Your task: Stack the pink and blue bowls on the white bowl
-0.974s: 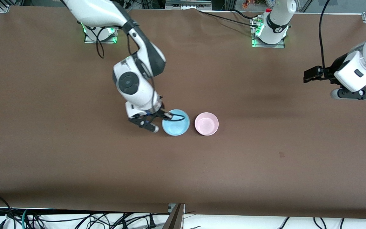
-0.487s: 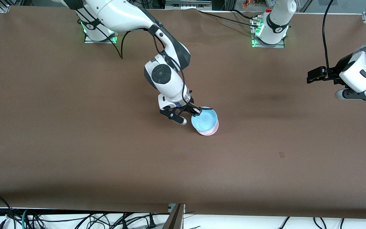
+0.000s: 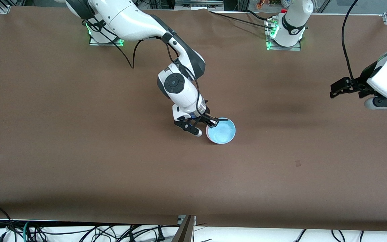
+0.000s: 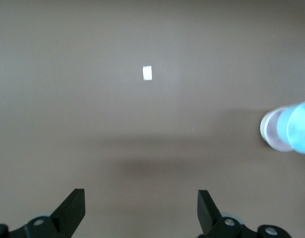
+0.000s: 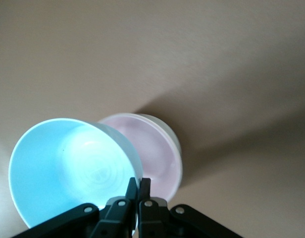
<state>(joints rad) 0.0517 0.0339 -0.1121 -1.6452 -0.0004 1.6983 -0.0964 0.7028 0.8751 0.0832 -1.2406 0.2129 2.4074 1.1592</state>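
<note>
smooth sky-blue bowl [image 3: 223, 131] tilted over pale pink bowl [image 5: 160, 148].

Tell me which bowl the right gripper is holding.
The blue bowl. The right gripper pinches its rim, holding it over the pink bowl, which nothing grips.

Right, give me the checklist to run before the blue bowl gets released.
1. Right end effector shut on the blue bowl rim: ok.
2. Blue bowl over the pink bowl: ok.
3. Blue bowl level and centred in the pink bowl: not ok, it is tilted and off-centre.
4. White bowl under the pink bowl: cannot tell.
5. Left end effector open, waiting well apart from the bowls: ok.
</note>
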